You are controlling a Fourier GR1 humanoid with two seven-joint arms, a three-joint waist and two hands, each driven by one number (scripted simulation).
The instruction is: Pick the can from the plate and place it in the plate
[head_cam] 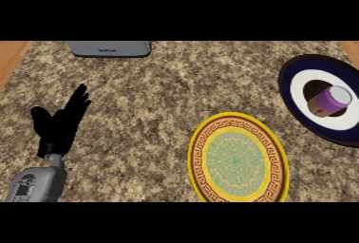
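You have a speckled brown granite counter (154,95) filling nearly the whole head view, with strips of pale wood showing at its far left and far right corners. The widest bare stretch of stone lies in the middle, between the left hand and the two plates. At the right edge you see the dark blue plate (291,83) with a white ring, partly cut off by the frame. Nearer to you, at lower centre-right, sits the yellow-rimmed patterned plate (238,161), close beside the blue one without touching it. Your left hand (60,126) rests at the left, fingers straight, apart and holding nothing. A grey flat object (110,48) lies at the far edge; its marking is unreadable. The purple can (329,100) stands on the blue plate's middle.
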